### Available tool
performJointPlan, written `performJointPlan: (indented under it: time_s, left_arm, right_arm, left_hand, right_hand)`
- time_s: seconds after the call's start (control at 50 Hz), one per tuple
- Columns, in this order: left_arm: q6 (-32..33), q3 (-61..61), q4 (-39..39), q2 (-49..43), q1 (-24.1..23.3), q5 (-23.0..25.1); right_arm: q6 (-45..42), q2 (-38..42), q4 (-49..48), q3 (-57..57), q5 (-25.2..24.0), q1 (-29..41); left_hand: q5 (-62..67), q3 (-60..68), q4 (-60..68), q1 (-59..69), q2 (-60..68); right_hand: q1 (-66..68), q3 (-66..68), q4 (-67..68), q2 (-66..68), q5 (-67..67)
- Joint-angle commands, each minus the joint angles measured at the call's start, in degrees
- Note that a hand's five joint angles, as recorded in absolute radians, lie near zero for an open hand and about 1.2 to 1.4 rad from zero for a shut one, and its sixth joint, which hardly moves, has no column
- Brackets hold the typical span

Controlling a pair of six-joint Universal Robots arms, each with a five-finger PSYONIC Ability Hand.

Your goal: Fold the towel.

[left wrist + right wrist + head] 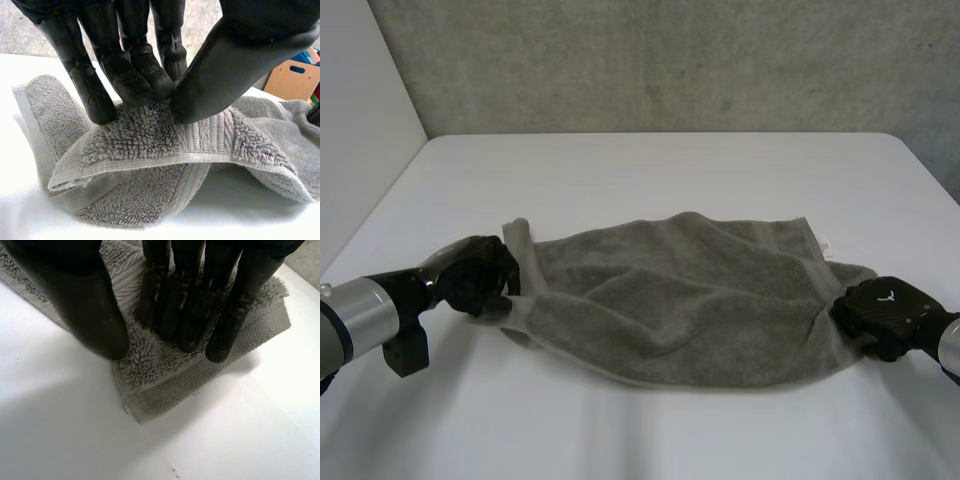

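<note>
Nearest, the right hand (886, 316) lies at the right end of the towel (690, 305), low over the white table (650, 430); in its wrist view its fingers (200, 315) press into a doubled corner and the thumb (87, 305) stands beside them at the cloth's edge, so it seems to nip that corner, though the contact under the thumb is hard to make out; a little farther back, the left hand (480, 276) sits at the towel's left end; its fingers (127, 75) and thumb (220, 75) close together on a raised fold by the woven hem, pinching the pile between them; between the hands the grey towel lies bunched and creased, its near edge curving along the table; its far edge runs flatter, with a small white label (825, 243) at the far right corner; beyond, bare tabletop reaches a grey wall (670, 60).
</note>
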Motion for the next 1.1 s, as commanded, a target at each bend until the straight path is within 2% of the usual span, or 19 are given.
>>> performJointPlan:
  time_s: [0.02, 0.34, 0.44, 0.48, 0.6, 0.64, 0.76, 0.88, 0.94, 0.98, 1.1]
  left_arm:
    - [0.0, 0.0, 0.0, 0.1, 0.0, 0.0]
    - [-0.1, 0.0, -0.1, 0.2, 0.0, 0.0]
    - [-0.1, 0.0, -0.5, 1.3, 0.1, 0.0]
    - [-0.1, 0.0, -0.8, 3.5, 0.2, 0.1]
    - [0.0, 0.0, -2.1, 7.8, 0.6, 0.6]
    - [0.3, 0.0, -3.3, 10.4, 1.2, 0.7]
    - [0.9, 0.0, -6.8, 13.5, 3.4, 0.9]
    - [1.8, -1.1, -8.7, 14.8, 4.2, 0.9]
    - [4.3, -2.2, -9.1, 14.7, 4.6, 0.9]
    - [8.4, -2.8, -9.8, 14.1, 5.4, 0.9]
    - [14.3, -2.2, -10.6, 9.7, 6.3, 0.4]
  right_arm:
    - [0.2, -0.5, 0.2, -0.1, 0.0, 0.0]
    - [4.4, -2.8, 2.1, -1.8, 0.3, -0.2]
    - [8.5, -8.1, 9.2, -4.7, -0.5, -0.2]
    - [10.4, -12.1, 15.5, -7.5, -0.8, -0.1]
    - [11.3, -17.2, 24.4, -12.6, -0.4, -0.2]
    - [10.7, -19.6, 30.5, -15.4, -0.4, -0.6]
    - [7.6, -21.1, 40.5, -18.3, -0.1, -0.7]
    - [-0.4, -20.7, 44.4, -17.3, 0.7, -0.7]
    - [-4.5, -20.1, 46.3, -15.9, 1.7, -0.7]
    - [-7.0, -18.4, 47.2, -14.8, 3.8, -0.3]
    - [-7.7, -13.8, 46.2, -16.0, 7.0, 0.0]
  left_hand:
    - [1.2, 0.5, 0.3, 3.8, 0.5]
    - [1.2, 0.5, 0.3, 3.8, 0.5]
    - [1.2, 0.5, 0.3, 3.8, 0.5]
    - [1.2, 0.5, 0.3, 3.8, 0.5]
    - [1.2, 0.5, 0.3, 3.8, 0.5]
    - [1.2, 0.5, 0.3, 3.8, 0.5]
    - [1.2, 0.5, 0.3, 3.8, 0.5]
    - [1.2, 0.5, 0.3, 3.8, 0.5]
    - [1.2, 0.5, 0.3, 3.8, 0.5]
    - [1.2, 0.5, 0.3, 3.8, 0.5]
    - [1.2, 0.5, 0.3, 3.8, 0.5]
  right_hand:
    - [19.9, 20.3, 20.6, 20.5, 20.7]
    - [20.0, 20.3, 20.6, 20.5, 20.8]
    - [20.0, 20.3, 20.6, 20.5, 20.8]
    - [20.0, 20.3, 20.6, 20.5, 20.8]
    - [20.0, 20.3, 20.6, 20.5, 20.8]
    - [20.0, 20.3, 20.6, 20.5, 20.8]
    - [20.0, 20.3, 20.6, 20.5, 20.8]
    - [20.0, 20.3, 20.6, 20.5, 20.8]
    - [20.0, 20.3, 20.6, 20.5, 20.8]
    - [20.0, 20.3, 20.6, 20.5, 20.8]
    - [20.0, 20.3, 20.6, 20.5, 20.8]
